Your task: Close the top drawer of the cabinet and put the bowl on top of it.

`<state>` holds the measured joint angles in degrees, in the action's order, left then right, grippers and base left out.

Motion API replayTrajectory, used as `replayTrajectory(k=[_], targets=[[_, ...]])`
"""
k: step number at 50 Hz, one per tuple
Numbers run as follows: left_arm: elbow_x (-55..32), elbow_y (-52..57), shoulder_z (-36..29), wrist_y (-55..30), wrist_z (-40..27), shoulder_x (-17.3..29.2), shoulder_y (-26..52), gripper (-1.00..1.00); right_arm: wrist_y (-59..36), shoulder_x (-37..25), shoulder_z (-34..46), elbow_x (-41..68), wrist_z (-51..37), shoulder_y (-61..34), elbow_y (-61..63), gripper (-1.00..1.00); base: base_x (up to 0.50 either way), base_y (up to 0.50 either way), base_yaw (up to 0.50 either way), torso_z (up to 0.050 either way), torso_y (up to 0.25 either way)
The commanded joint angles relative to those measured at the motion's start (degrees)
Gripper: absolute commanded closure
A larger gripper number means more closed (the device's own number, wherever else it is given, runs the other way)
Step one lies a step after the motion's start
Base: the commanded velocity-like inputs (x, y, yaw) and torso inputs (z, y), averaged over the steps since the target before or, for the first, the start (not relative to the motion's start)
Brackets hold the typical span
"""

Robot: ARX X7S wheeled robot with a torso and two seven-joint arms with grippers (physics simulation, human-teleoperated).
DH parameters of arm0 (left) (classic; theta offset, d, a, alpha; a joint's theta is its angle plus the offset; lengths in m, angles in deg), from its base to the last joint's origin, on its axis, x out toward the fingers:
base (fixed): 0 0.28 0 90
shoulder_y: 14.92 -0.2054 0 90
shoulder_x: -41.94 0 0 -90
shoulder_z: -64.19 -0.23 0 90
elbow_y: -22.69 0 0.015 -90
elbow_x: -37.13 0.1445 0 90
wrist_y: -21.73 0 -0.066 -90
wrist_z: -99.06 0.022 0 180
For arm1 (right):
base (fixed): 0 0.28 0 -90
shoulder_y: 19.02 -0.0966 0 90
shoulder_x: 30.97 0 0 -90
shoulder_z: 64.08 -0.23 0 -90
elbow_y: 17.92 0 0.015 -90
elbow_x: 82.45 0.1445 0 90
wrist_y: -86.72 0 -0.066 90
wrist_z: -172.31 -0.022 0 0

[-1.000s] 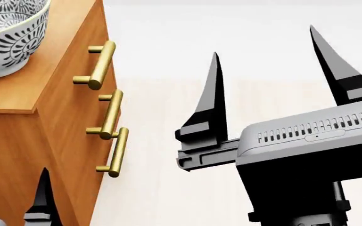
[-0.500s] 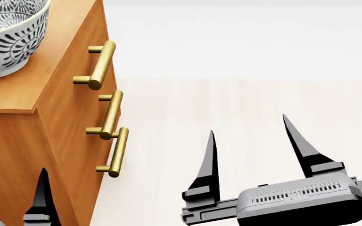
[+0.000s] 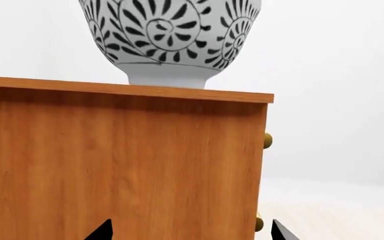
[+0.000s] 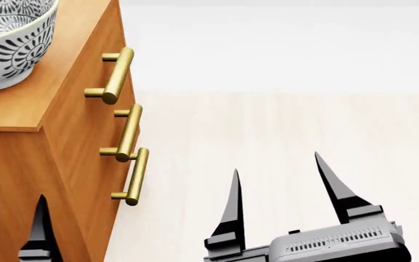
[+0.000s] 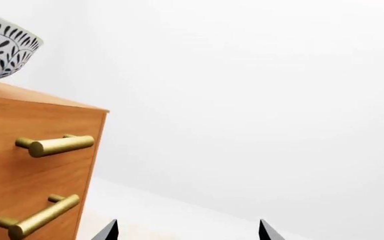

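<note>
- The bowl (image 4: 6, 38) sits upright on the flat top of the cabinet (image 4: 71, 158), above and well apart from both tools; the top drawer (image 4: 96, 82) looks flush with the two below it, so I judge the task as good as done
- The main risk, as I judge it, is a careless arm move knocking the cabinet's side or a brass handle (image 4: 115, 75), jolting the bowl towards the edge; the left tool (image 4: 41, 229) hangs just beside the cabinet's side panel
- The right tool (image 4: 282, 202) has its fingers spread wide, holding and touching nothing, well clear over the floor
- The left tool also appears parted and empty in its wrist view; only its tips show
</note>
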<state>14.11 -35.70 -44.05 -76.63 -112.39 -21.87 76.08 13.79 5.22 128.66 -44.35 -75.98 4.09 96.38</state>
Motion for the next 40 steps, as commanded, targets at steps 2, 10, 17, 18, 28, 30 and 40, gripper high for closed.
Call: replayTrajectory(k=[2,10,17,18,28,30,40], targets=[[-0.06,1.35,0.77,1.11,-0.42,0.58,-1.1,-1.0,0.26,-0.16,-0.6,-1.79,-1.95,0.84,1.21,-1.0,0.0,0.0,0.0,0.0,0.0],[0.85,3.27,1.89,3.36,-1.13,0.88,-2.12,-1.0,2.68,-3.51,-2.55,-5.37,-6.45,1.36,5.08,-1.0,0.0,0.0,0.0,0.0,0.0],[1.23,4.59,2.88,4.54,-1.84,1.2,-3.02,-1.0,1.14,-4.94,-2.77,-8.3,-8.91,1.66,7.88,-1.0,0.0,0.0,0.0,0.0,0.0],[1.31,4.73,2.86,4.43,-1.92,1.26,-3.01,-1.0,1.16,-5.03,-2.8,-8.42,-8.9,1.67,8.02,-1.0,0.0,0.0,0.0,0.0,0.0],[2.16,5.35,3.17,5.23,-2.3,1.59,-3.65,-1.0,-0.13,-5.89,-2.95,-10.82,-9.93,1.96,10.16,-1.0,0.0,0.0,0.0,0.0,0.0],[2.31,5.63,3.2,5.23,-2.42,1.67,-3.72,-1.0,-0.45,-6.06,-2.98,-11.2,-10.15,2.0,10.66,-1.0,0.0,0.0,0.0,0.0,0.0],[3.45,7.98,3.56,5.53,-3.24,2.36,-4.8,-1.0,-3.62,-7.51,-3.16,-14.1,-11.68,1.69,15.38,-1.0,0.0,0.0,0.0,0.0,0.0]])
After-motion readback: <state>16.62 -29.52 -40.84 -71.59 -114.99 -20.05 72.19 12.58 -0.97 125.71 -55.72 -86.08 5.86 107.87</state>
